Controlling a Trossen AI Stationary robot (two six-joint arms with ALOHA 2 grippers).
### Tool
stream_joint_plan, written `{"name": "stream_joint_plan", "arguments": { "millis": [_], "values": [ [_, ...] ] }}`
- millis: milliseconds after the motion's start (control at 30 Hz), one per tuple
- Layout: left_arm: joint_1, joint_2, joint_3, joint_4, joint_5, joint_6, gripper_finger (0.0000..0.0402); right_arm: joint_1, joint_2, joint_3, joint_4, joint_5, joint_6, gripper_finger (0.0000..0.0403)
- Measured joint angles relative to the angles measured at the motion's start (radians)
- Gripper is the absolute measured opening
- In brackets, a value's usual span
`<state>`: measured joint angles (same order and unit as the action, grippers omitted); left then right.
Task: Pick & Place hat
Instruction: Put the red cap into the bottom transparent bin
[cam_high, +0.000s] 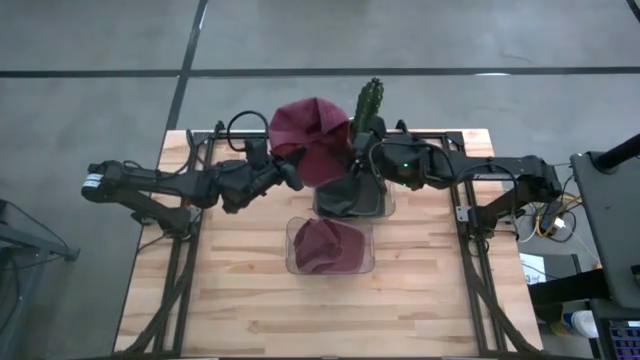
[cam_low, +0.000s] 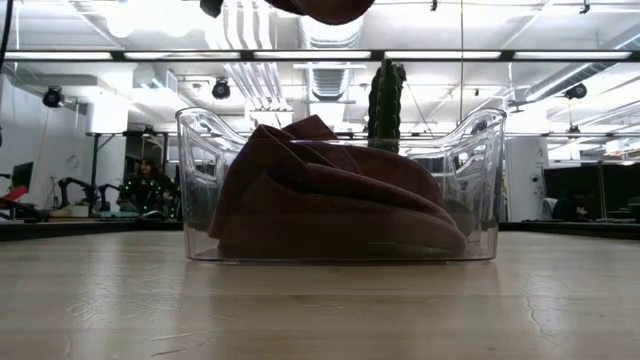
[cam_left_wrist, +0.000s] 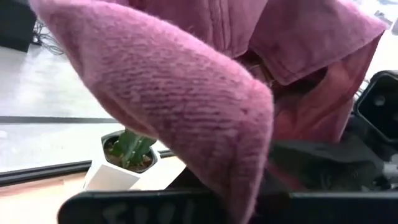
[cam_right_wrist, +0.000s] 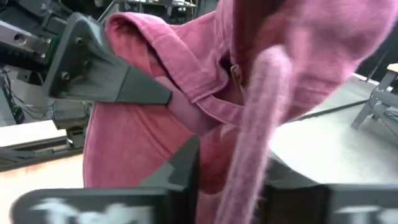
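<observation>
A maroon hat hangs in the air between my two grippers, above the far middle of the table; its lower edge shows at the top of the low view. My left gripper meets it from the left and my right gripper from the right, the left shut on its cloth, the right still closing. The hat fills the left wrist view and the right wrist view. A second maroon hat lies crumpled on the floor of a clear bin. My left gripper holds the hat's left lower side, coming level from the table's left; its finger points into a fold. The hat is lifted clear, and cloth draped over the fingers hides the exact hold. My right gripper is closing on a rolled edge of the hat between its fingers, coming level from the table's right. The hat is lifted clear and rises slack above the fingers.
A tall green cactus in a white pot stands at the table's far edge, just behind the hat. A second clear bin holding something dark sits under the grippers. The table's near half is bare wood.
</observation>
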<state>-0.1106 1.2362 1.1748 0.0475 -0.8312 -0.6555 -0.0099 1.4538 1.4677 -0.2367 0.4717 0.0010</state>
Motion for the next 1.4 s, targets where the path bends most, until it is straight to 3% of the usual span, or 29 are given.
{"name": "stream_joint_plan", "arguments": {
  "millis": [100, 167, 533, 1400],
  "values": [
    [-0.006, -0.001, 0.0, 0.001, 0.007, 0.002, 0.0003, 0.012, -0.008, 0.0, 0.006, 0.0, 0.003, 0.0025],
    [-0.008, -0.001, -0.001, -0.004, 0.011, 0.003, 0.001, 0.021, -0.01, 0.0, 0.006, 0.004, 0.003, 0.0018],
    [-0.033, -0.008, -0.002, -0.003, 0.021, -0.011, 0.0026, 0.057, -0.012, -0.001, -0.001, 0.005, 0.007, 0.001],
    [-0.057, -0.01, -0.002, 0.003, 0.137, 0.237, 0.0028, 0.065, -0.043, -0.002, -0.053, 0.048, 0.023, 0.001]
  ]
}}
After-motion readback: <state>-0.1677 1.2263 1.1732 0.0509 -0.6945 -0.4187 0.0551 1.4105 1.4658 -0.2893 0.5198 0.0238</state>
